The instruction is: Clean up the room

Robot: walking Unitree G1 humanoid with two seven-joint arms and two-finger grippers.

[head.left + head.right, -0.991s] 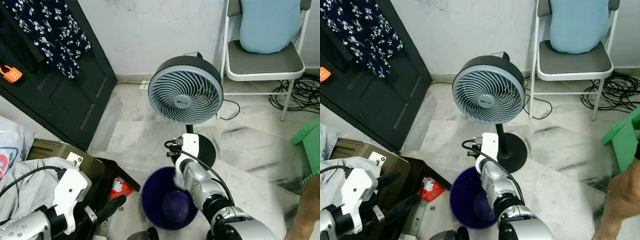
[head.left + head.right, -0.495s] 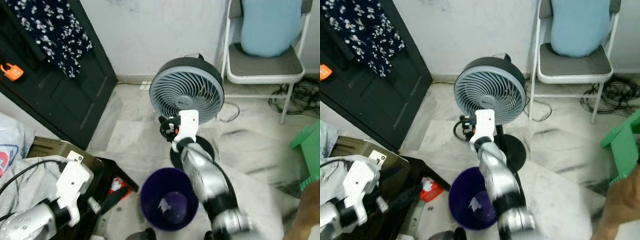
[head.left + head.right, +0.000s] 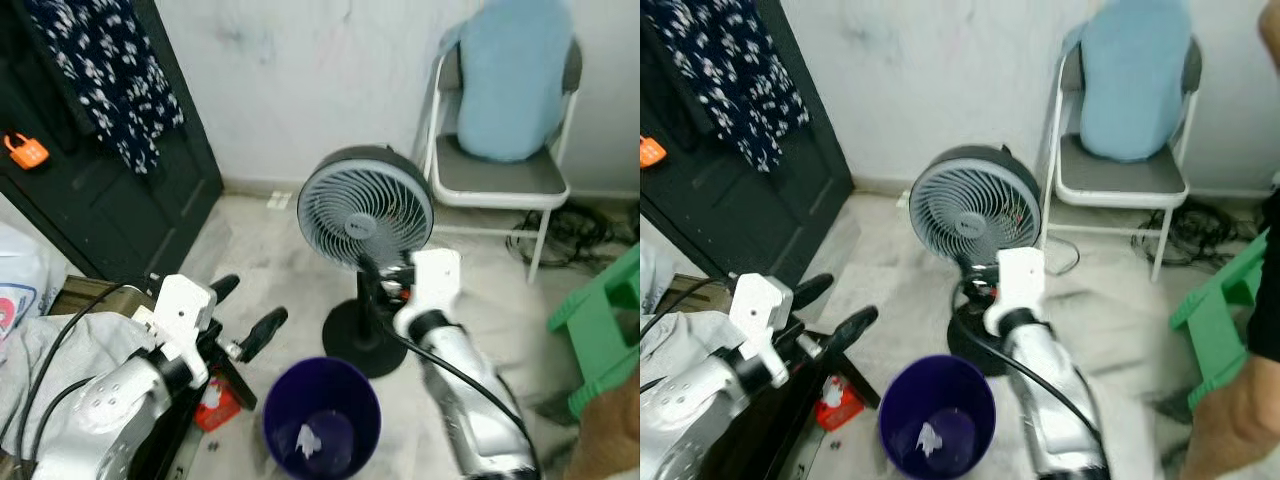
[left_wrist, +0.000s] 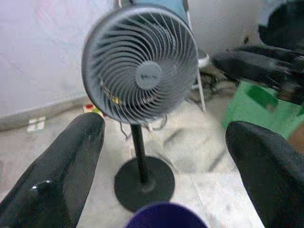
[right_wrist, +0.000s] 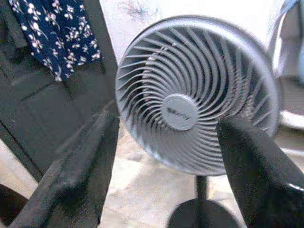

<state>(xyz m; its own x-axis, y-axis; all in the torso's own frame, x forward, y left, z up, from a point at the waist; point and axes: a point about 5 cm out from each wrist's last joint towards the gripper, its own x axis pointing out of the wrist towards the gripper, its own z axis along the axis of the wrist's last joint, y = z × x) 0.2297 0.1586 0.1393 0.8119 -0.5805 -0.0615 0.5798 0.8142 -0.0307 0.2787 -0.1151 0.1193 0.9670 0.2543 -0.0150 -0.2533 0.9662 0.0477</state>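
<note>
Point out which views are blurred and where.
Eye views: right arm and floor beside it smeared, fan fairly sharp. Left wrist view: soft throughout, open left pincer fuzzy. Right wrist view: right pincer fingers blurred, fan grille clearer.

Lighting: even, soft daylight, no glare. Shadows: faint. Blur: motion smear across head views; wrist views soft, near fingers unfocused.

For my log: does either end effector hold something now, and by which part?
Nothing is held. Both the left end effector and the right end effector are open, with only the fan beyond them.
</note>
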